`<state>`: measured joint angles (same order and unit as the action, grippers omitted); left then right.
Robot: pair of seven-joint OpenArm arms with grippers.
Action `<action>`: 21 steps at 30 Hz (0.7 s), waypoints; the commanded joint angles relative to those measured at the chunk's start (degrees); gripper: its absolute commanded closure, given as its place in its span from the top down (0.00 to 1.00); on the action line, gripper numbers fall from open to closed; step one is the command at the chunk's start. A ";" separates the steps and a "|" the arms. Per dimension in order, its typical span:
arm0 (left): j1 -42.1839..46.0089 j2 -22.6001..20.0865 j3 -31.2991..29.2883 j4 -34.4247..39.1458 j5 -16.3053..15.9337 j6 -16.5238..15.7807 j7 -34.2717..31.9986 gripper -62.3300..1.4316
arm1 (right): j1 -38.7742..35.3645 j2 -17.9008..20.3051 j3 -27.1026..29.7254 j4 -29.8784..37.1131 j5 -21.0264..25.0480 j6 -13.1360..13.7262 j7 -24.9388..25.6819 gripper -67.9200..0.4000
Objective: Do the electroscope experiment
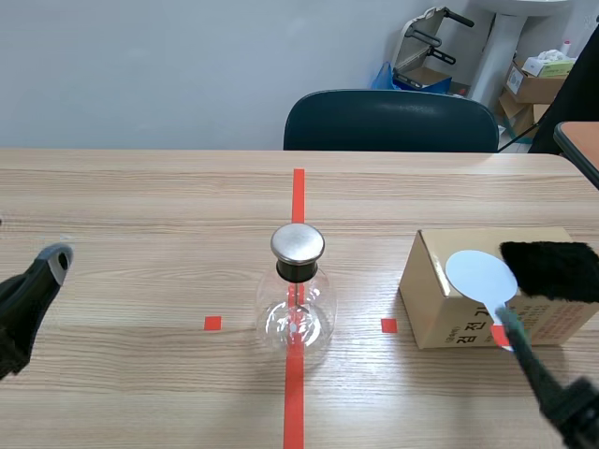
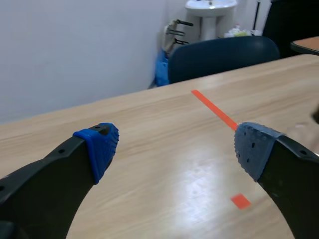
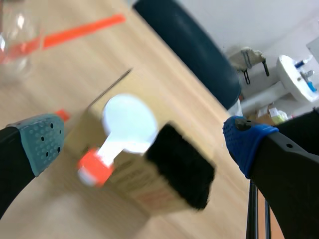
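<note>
My left gripper (image 2: 177,149) hangs well above the table (image 1: 140,196) at the left edge of the scene view. Its two fingers are spread wide and there is nothing between the blue pads (image 2: 102,144), only bare wood and, ahead of them, the orange-red tape line (image 1: 298,192).

My right gripper (image 3: 144,142) comes in from the lower right corner of the scene view. Its jaws are also wide apart and grip nothing. Ahead of it and below it sits the cardboard box (image 1: 440,290), right of centre in the scene view.

On top of the box lies a white round disc (image 1: 480,274) with a short stem ending in an orange-red tip, which sticks out over the box's near edge. A black fuzzy block (image 1: 552,269) rests on the box just beside the disc, toward the frame's right edge (from my right wrist view the two look to be touching).

The electroscope, a clear glass flask (image 1: 297,313), stands upright in the middle of the scene view, right on the tape line and well apart from both grippers. A black collar and a round metal cap (image 1: 298,243) close its neck.

A dark blue chair (image 1: 391,122) stands beyond the table, at the top centre.
</note>
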<state>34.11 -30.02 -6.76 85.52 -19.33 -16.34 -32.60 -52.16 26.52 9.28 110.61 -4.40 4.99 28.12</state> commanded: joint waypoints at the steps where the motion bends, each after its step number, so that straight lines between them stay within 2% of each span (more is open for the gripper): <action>1: 3.56 -0.98 0.35 2.84 -0.48 -0.11 -1.01 0.82 | 2.40 1.09 1.64 1.03 4.26 3.43 0.39 1.00; 3: 7.13 -1.53 0.28 5.16 -0.63 -0.11 -0.98 0.82 | 4.68 1.95 3.23 2.47 10.12 8.37 -0.66 1.00; 4: 8.66 -1.73 0.24 6.14 -0.63 -0.11 -1.01 0.82 | 6.01 2.27 3.50 3.02 12.48 9.92 -1.77 1.00; 7: 12.74 -2.38 0.17 8.22 -0.61 -0.07 -1.20 0.82 | 10.38 2.84 3.52 3.52 17.70 13.92 -5.73 1.00; 9: 14.99 -2.75 -0.20 9.09 -0.61 -0.09 -2.27 0.82 | 13.03 2.82 3.30 3.52 20.55 15.47 -8.96 1.00; 12: 17.38 -2.73 -1.29 10.03 -0.63 -0.09 -4.13 0.82 | 15.87 2.82 1.70 3.52 22.64 16.11 -12.79 1.00; 16: 19.15 -2.73 -2.43 10.73 -0.61 -0.09 -3.85 0.82 | 18.40 2.89 -2.19 3.54 22.64 15.65 -16.57 1.00; 21: 21.44 -2.71 -3.06 11.28 -0.61 -0.20 -4.00 0.82 | 20.81 5.42 -8.31 3.56 22.91 13.84 -17.14 1.00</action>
<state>55.18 -32.73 -9.85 95.39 -19.57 -16.34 -35.79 -32.18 30.87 0.64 114.10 17.63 19.07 10.17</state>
